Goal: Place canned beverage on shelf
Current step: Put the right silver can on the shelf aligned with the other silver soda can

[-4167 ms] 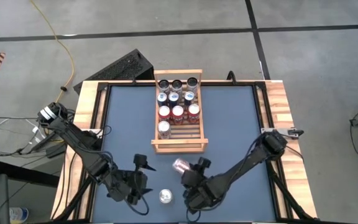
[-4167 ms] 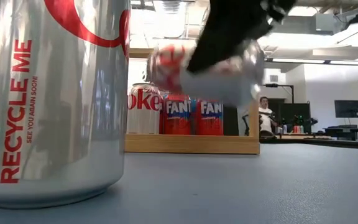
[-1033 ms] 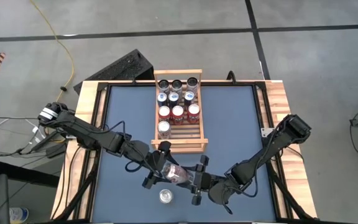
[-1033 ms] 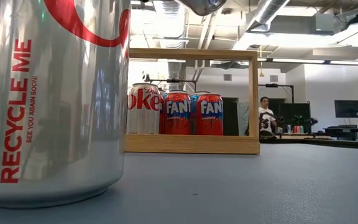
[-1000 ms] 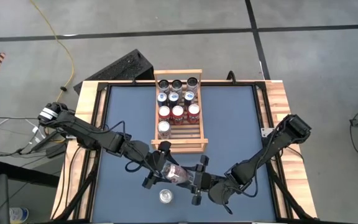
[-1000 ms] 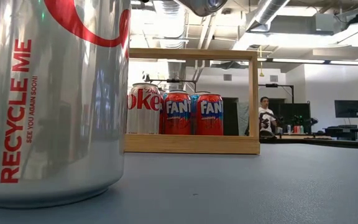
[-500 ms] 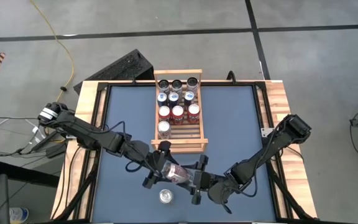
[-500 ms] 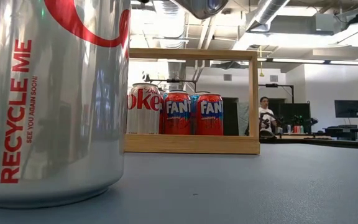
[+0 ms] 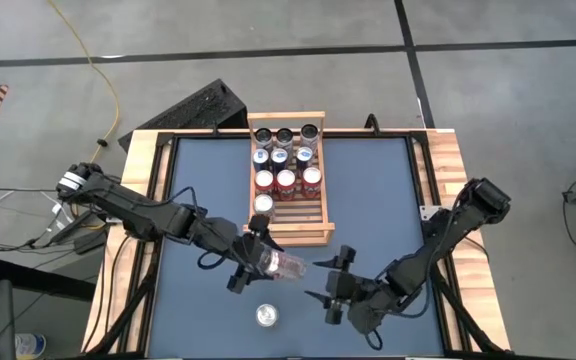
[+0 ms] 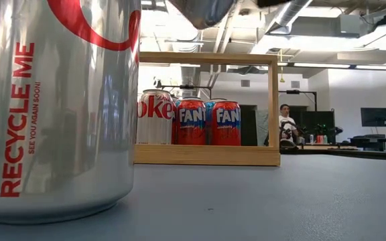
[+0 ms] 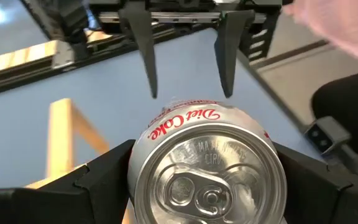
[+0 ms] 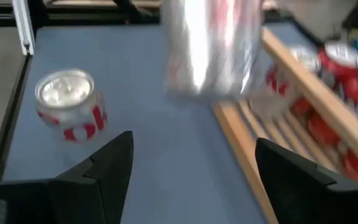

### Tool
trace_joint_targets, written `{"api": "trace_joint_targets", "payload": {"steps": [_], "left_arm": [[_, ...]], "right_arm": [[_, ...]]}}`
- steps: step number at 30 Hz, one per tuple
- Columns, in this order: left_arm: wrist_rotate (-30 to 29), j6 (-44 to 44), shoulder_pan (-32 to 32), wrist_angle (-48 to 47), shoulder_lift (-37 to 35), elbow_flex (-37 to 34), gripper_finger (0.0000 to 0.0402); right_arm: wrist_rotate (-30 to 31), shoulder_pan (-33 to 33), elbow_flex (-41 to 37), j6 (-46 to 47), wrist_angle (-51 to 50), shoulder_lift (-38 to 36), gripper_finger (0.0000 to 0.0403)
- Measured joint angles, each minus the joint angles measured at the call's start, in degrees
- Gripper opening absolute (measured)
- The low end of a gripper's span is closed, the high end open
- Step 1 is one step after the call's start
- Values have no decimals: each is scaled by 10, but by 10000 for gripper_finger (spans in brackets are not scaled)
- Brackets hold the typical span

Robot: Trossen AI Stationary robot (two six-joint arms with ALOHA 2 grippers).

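Below the shelf (image 9: 287,236) front rail, left hand (image 9: 253,258) grasping Diet Coke can (image 9: 286,266), right hand (image 9: 336,285) released nearby.

Two dark jointed arms, black cables; tapered black fingers (image 11: 144,50)

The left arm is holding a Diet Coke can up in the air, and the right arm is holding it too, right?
Not quite. The left gripper does hold the Diet Coke can up in the air, but the right gripper isn't holding it. Its jaws are open and apart from the can. The high view shows the gap between them, and the right wrist view shows nothing between its jaws.
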Motion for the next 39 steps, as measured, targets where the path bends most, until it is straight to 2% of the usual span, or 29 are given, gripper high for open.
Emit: {"api": "trace_joint_targets", "payload": {"steps": [6, 10, 14, 17, 22, 28, 34, 39], "left_arm": [[-27, 37, 26, -126, 0, 108, 307], [-35, 89, 42, -192, -1, 191, 307], [-42, 116, 83, -253, 6, 240, 307], [-4, 115, 125, -263, 12, 247, 307], [6, 128, 177, -318, 35, 247, 307], [22, 147, 206, -309, 78, 247, 307], [10, 187, 220, -319, 139, 246, 307], [-28, 199, 237, -335, 180, 246, 307]], "right_arm": [[-1, 15, 0, 131, -117, -9, 306], [0, 18, 0, 146, -124, -4, 306], [-1, 17, 0, 150, -136, 3, 306], [-3, 17, -1, 191, -189, 7, 306], [-13, 18, -2, 267, -247, 21, 306], [-16, 14, -14, 278, -231, 27, 306], [-16, 14, -18, 282, -225, 27, 306], [-15, 14, -18, 282, -225, 27, 306]]}}
